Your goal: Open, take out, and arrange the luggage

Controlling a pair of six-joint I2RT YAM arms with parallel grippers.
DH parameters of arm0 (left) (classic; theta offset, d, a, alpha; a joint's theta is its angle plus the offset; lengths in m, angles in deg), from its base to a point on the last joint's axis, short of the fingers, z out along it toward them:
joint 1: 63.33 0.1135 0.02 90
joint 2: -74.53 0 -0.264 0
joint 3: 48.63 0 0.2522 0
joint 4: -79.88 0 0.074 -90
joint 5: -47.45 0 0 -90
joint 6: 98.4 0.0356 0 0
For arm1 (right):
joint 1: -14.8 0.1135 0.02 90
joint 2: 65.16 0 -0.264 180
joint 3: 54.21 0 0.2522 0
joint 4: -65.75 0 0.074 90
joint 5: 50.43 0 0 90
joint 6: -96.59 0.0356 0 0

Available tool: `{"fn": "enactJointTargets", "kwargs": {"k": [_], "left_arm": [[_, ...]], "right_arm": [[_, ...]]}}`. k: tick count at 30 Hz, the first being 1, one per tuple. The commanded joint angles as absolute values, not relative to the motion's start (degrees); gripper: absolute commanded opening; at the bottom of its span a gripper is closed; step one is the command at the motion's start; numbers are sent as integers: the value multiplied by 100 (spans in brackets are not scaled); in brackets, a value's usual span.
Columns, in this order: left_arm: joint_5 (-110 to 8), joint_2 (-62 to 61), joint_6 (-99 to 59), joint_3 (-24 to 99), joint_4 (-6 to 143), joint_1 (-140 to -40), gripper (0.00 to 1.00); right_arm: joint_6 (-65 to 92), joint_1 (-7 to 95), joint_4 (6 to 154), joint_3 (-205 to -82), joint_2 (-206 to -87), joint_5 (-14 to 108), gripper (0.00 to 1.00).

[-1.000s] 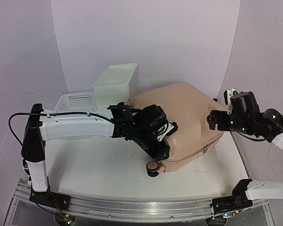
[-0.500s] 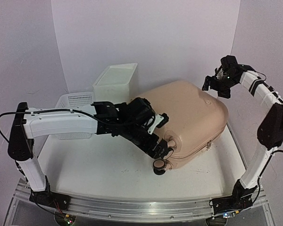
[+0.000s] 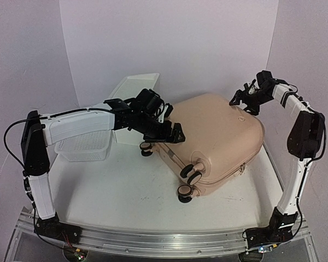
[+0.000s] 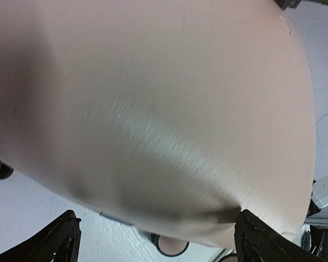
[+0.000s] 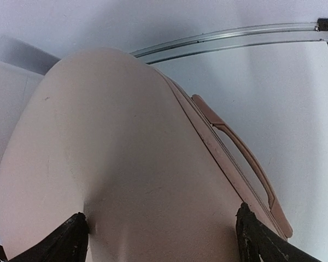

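The luggage [image 3: 218, 136] lies closed on its side; opening it is the step in hand. The left gripper [image 3: 174, 132] hovers by its wheeled end and the right gripper [image 3: 239, 100] by its far corner, both with fingers spread and empty. Next, probably, comes finding the zipper pull along its seam. There is free table [image 3: 115, 191] in front of it, while a white box [image 3: 132, 90] crowds its left.
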State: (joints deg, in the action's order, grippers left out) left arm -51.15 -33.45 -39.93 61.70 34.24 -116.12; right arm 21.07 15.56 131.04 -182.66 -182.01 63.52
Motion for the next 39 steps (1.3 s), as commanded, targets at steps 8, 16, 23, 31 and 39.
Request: {"fn": "enactJointTargets", "kwargs": {"k": [8,16,23,31,39], "left_arm": [[-5706,-5001,-3773,8306,3786,-11940,95],[-6120,-6209,-3510,9731,3744,-11854,96],[-6284,-6597,-2535,10390,3682,-11263,99],[-6182,-5802,-1758,10467,2515,-10736,99],[-6644,-3604,-2036,8263,2465,-10947,99]], "right_arm": [[1770,1172,13602,-15145,-16100,6816,84],[2346,1056,13034,-13062,-14270,6852,87],[2971,1969,12701,-12157,-13459,6933,87],[2985,2702,13405,-12625,-13042,5976,88],[2920,3065,13997,-13158,-12877,5187,90]]}}
